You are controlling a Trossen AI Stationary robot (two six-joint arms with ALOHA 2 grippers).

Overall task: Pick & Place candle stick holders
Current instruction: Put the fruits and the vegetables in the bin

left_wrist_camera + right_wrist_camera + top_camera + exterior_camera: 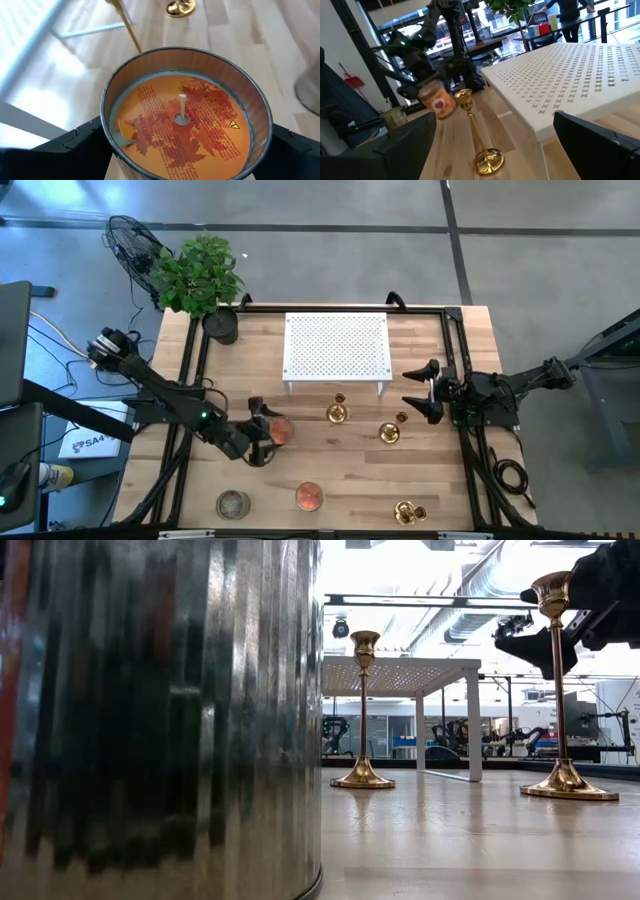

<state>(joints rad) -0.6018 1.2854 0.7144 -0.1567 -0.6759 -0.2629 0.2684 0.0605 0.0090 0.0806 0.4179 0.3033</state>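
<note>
Left fingers (262,442) clasp candle tin (279,430); right fingers (418,388) spread, near table edge (478,320).

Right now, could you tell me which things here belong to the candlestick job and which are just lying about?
Job: three candlesticks, centre, right, front; right gripper, open beside them.
Lying about: rack, plant, fan, silver tin, candle; held candle in left gripper.

Both six-joint arms are dark, nearly black, built of slim tubular links and chunkier joint housings. A small green light glows on the left arm (205,417), at about eight o'clock on the table. The right gripper (418,390) has two black, wedge-shaped fingers.
</note>
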